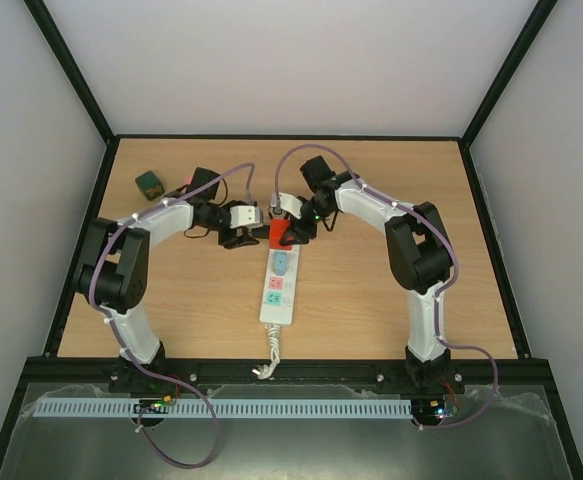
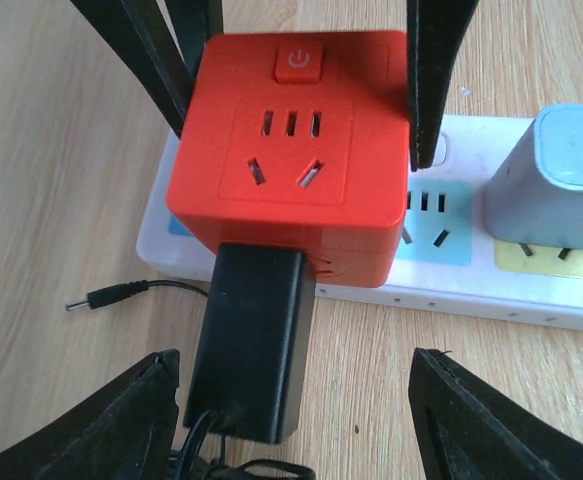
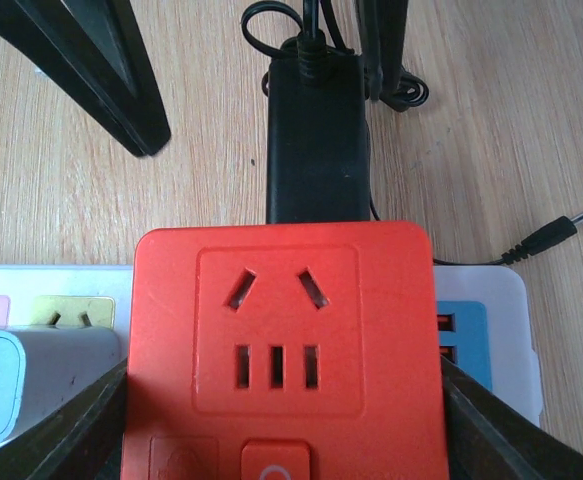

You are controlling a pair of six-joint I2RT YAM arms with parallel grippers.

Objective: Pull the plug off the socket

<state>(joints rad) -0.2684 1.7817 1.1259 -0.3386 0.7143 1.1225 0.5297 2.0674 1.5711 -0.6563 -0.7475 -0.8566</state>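
Cube adapter point(image 1: 278, 233) on socket's point(image 1: 278, 297) far end, power brick point(image 2: 249, 340) at its left.

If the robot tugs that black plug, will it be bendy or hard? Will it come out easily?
Probably hard: the black plug is a boxy block with straight edges. Its thin wire curls loosely on the table, so that part should flop. It's pushed into the red cube, so it may need a firm tug.
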